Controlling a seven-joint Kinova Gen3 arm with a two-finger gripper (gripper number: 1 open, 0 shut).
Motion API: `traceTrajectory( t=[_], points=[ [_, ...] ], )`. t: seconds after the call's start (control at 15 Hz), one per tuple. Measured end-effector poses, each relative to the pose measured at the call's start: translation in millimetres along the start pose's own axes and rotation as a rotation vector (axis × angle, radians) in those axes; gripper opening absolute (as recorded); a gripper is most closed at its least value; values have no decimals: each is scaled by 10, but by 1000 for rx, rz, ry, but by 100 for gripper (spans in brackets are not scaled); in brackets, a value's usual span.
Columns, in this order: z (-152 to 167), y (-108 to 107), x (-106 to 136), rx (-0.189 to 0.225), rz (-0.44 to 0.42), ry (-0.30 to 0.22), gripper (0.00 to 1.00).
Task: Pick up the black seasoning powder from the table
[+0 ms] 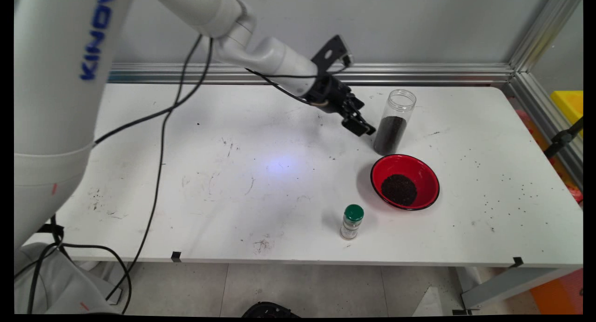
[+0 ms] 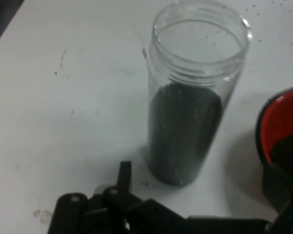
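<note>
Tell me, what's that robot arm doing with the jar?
The robot's gripper hangs just beside a tall clear jar with no lid, about half full of dark grains. It is not holding the jar; there is a gap between them. In front of the jar sits a red bowl with a pile of the same dark grains. A small bottle with a green cap stands nearer the table's front edge.

White table [image 1: 233,173], open jar [image 1: 393,122], red bowl [image 1: 405,181], green-capped bottle [image 1: 352,222], scattered specks, perhaps grains
</note>
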Motion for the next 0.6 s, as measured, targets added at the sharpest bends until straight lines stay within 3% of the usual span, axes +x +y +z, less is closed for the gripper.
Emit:
traceTrajectory(
  t=[0.6],
  points=[
    [704,30,7,31,14,-12,100]
  ],
)
